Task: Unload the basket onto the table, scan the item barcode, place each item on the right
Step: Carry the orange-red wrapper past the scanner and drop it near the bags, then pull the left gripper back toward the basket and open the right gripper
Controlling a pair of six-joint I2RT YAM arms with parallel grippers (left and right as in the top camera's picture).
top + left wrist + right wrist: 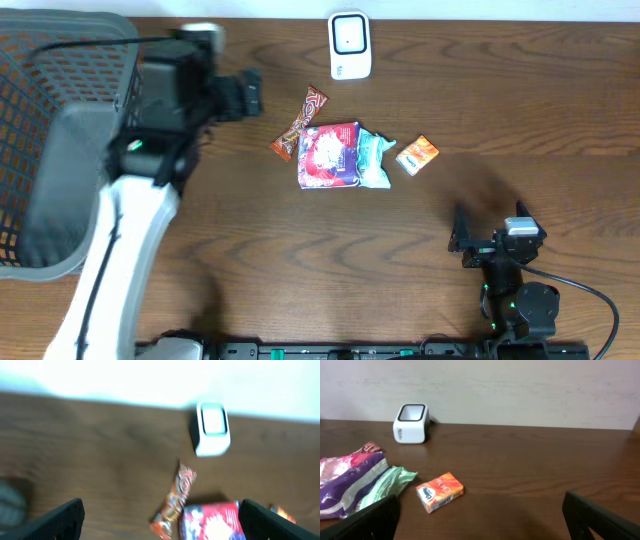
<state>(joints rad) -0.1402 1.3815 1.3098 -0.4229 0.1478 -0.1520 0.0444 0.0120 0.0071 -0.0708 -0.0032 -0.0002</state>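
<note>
The mesh basket [55,70] sits at the table's left edge, and I can't make out anything in it beneath the arm. Both the left gripper [250,94] and the right gripper [462,238] gape wide, holding nothing. The snack packets [328,155] and a small orange box [417,155] lie mid-table, near the white scanner [349,45].

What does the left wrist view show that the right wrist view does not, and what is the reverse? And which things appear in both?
Only the left wrist view shows the long orange wrapper at full length; the right wrist view gives at most its tip. Only the right wrist view shows the green packet and the whole small orange box; the left wrist view has at most a blurred orange sliver at its right edge. Both show the white scanner near the table's far edge, the red packet and the brown table.
</note>
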